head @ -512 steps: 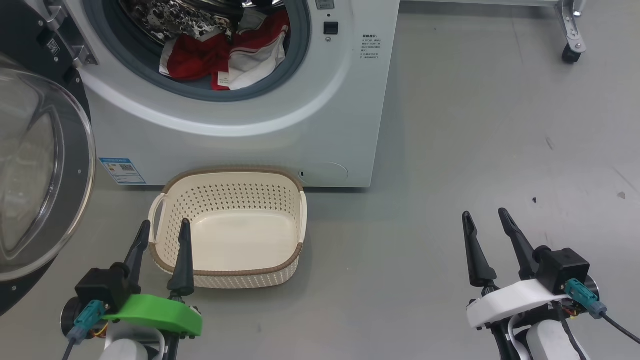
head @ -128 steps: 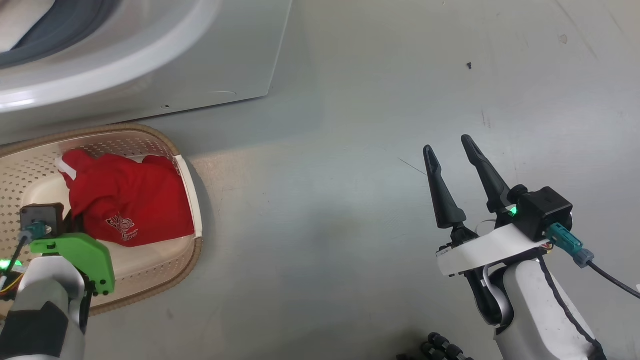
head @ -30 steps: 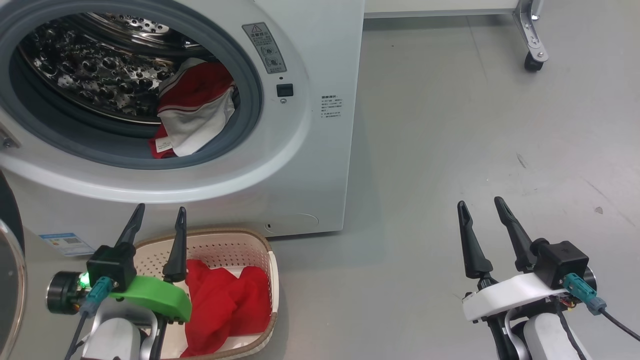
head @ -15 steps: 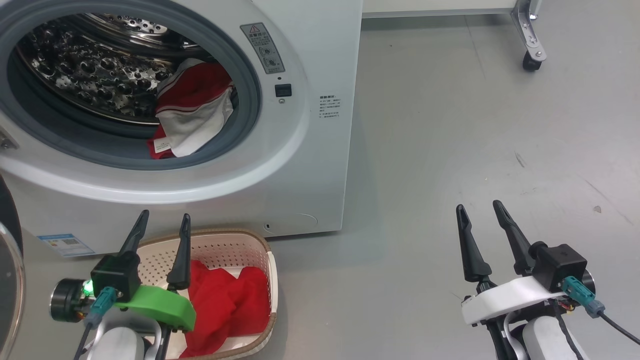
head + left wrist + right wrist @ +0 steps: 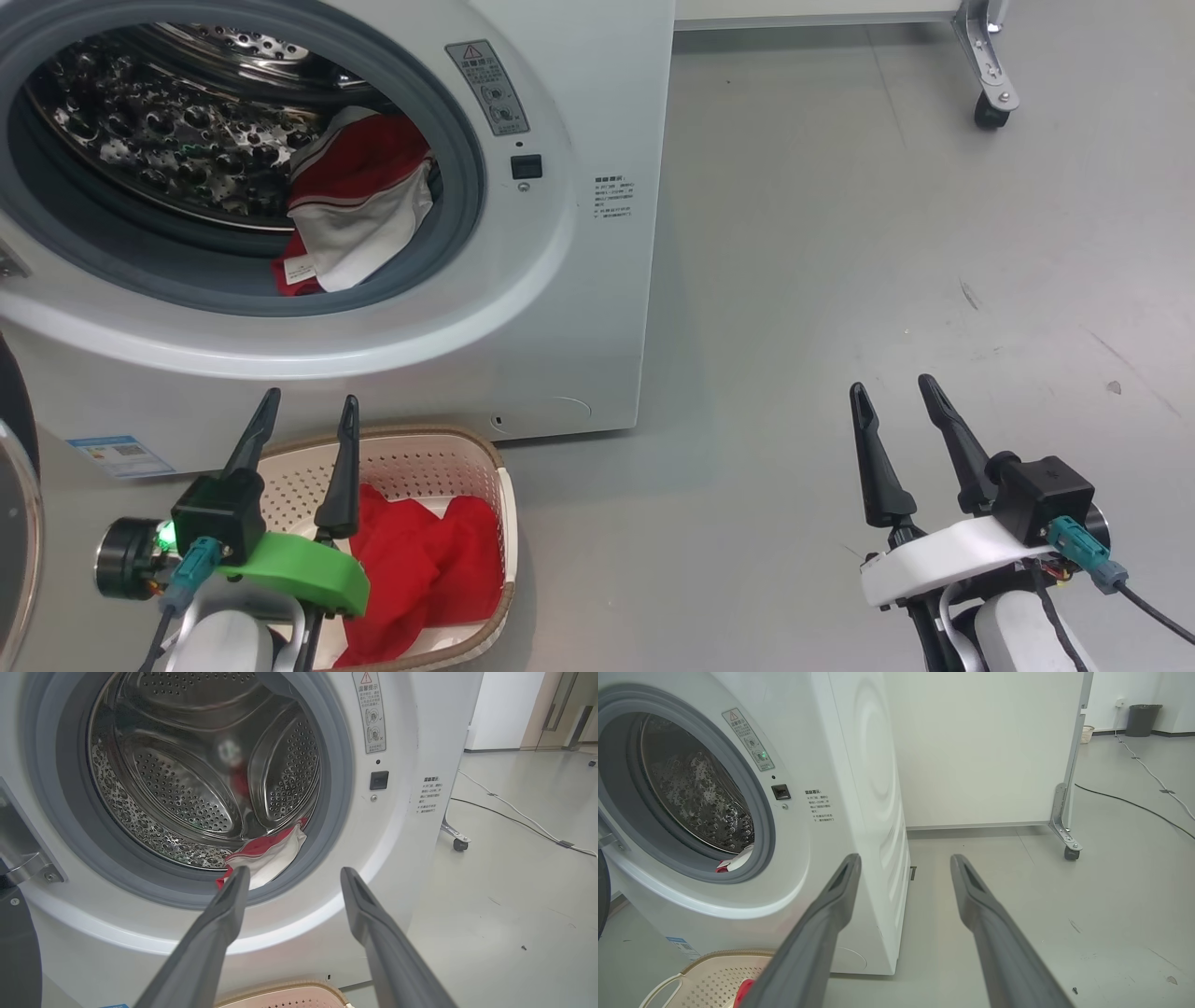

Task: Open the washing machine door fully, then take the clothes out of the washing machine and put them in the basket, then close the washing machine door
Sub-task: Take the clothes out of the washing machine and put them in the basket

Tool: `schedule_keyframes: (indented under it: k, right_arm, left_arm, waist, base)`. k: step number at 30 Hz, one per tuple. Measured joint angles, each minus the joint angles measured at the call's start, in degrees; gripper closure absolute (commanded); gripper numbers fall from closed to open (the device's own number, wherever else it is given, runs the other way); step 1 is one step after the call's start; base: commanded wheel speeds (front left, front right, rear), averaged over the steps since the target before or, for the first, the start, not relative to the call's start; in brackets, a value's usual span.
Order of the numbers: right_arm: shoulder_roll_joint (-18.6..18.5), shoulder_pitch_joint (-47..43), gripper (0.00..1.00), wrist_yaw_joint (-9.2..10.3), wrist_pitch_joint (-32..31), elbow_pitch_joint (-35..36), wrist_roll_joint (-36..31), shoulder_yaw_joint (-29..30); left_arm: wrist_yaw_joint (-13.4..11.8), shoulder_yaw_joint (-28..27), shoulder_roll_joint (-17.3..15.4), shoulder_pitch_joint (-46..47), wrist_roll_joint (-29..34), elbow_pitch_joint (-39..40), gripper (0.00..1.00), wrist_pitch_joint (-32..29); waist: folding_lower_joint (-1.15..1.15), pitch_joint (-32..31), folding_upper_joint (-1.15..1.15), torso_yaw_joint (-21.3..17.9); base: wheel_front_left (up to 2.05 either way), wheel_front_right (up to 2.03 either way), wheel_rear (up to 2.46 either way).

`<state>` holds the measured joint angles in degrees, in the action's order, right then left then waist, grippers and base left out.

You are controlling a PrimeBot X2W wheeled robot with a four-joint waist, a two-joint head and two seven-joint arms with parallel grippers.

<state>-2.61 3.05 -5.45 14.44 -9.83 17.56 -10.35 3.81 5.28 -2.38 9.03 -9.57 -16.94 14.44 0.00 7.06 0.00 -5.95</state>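
Left wrist view: clothes (image 5: pixel 271 851) in drum (image 5: pixel 187 788), beyond the spread left fingers (image 5: pixel 224 914).

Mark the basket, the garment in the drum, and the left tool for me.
basket (image 5: pixel 420 462), head view, perforated back wall.
garment in the drum (image 5: pixel 359 229), head view, its white panel.
left tool (image 5: pixel 311 397), head view, midway between its open fingertips.

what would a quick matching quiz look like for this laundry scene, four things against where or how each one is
1 red garment
2 red-and-white garment
3 left gripper
4 caster wheel

A at the lip of the drum
B jaws open, empty
C in the basket
D on the floor, far right

Pairs: 1-C, 2-A, 3-B, 4-D
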Motion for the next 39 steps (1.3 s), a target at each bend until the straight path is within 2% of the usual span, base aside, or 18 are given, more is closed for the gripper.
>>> schedule_keyframes:
  k: [25, 39]
  right_arm:
    - [0.0, -0.02, 0.0, -0.04, 0.0, -0.04, -0.18, -0.63]
    - [0.01, -0.02, 0.0, -0.46, 0.0, 1.29, -0.52, -1.4]
  left_arm:
    - [-0.57, 0.56, 0.01, -1.23, -0.45, 1.23, 0.0, -0.01]
    - [-1.54, -0.51, -0.13, -1.15, -1.46, 3.23, 0.0, -0.01]
  waist:
    - [0.0, 0.11, 0.0, -0.48]
    - [0.0, 5.16, 0.0, -1.6]
  base:
    - [0.0, 0.0, 0.0]
    - [0.0, 0.0, 0.0]
